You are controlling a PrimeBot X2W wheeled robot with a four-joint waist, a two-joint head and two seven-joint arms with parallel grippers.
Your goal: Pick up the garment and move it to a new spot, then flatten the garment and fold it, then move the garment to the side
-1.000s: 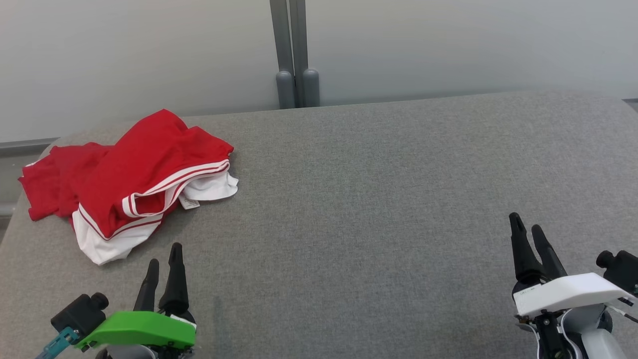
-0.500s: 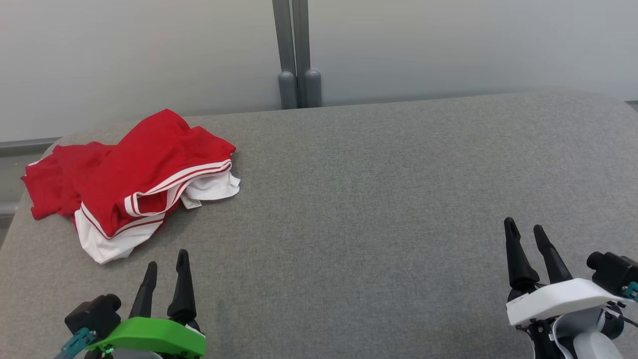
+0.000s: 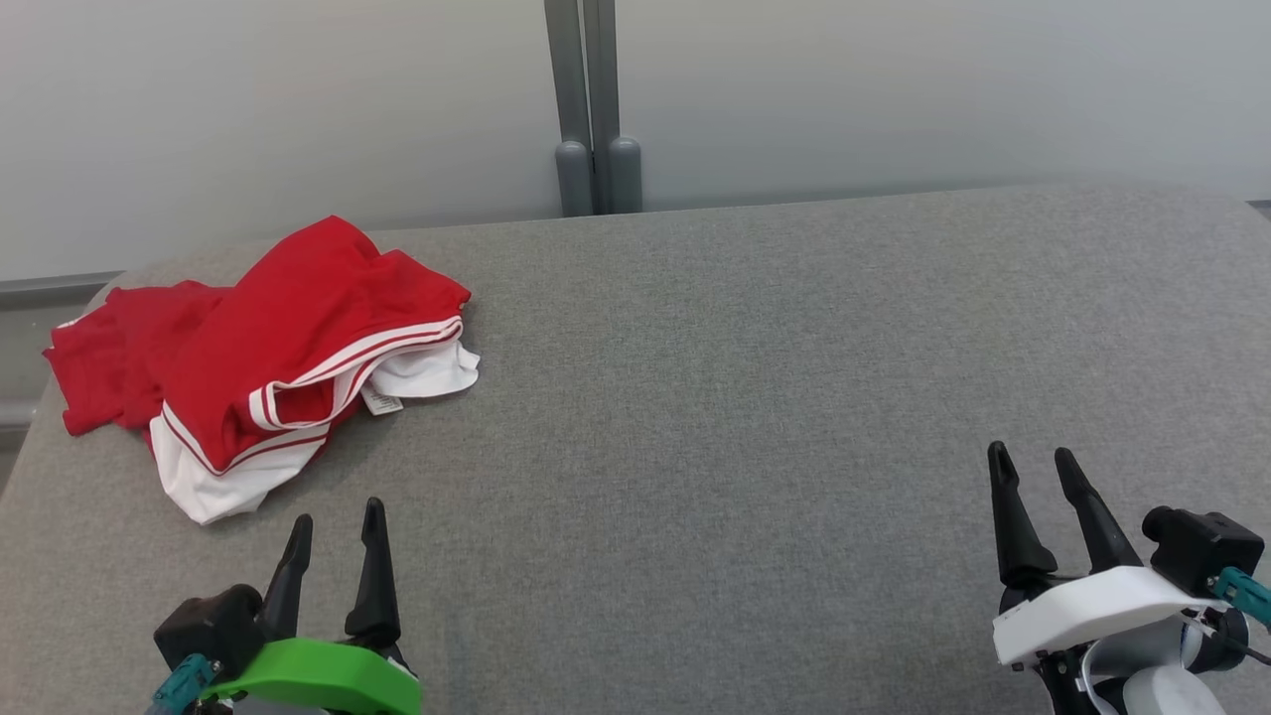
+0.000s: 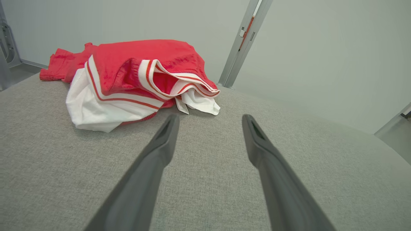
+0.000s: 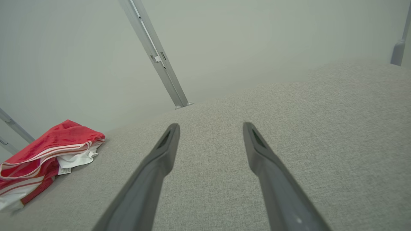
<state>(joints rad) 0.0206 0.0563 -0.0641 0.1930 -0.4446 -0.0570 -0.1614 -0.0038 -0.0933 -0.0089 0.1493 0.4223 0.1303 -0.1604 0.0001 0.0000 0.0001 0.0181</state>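
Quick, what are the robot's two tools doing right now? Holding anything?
Left tool: open, holding nothing; the red-and-white garment lies beyond it, untouched.
Right tool: open, holding nothing.

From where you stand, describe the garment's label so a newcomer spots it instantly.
On the grey table, the crumpled red garment lies far left. At its right edge, under the striped band, a small rectangular label pokes out, greyer than the white flap beside it.

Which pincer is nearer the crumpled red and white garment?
Left. The left pincer hovers open just short of the crumpled red and white garment, not touching it. The right pincer, also open, is far across the grey fabric surface.
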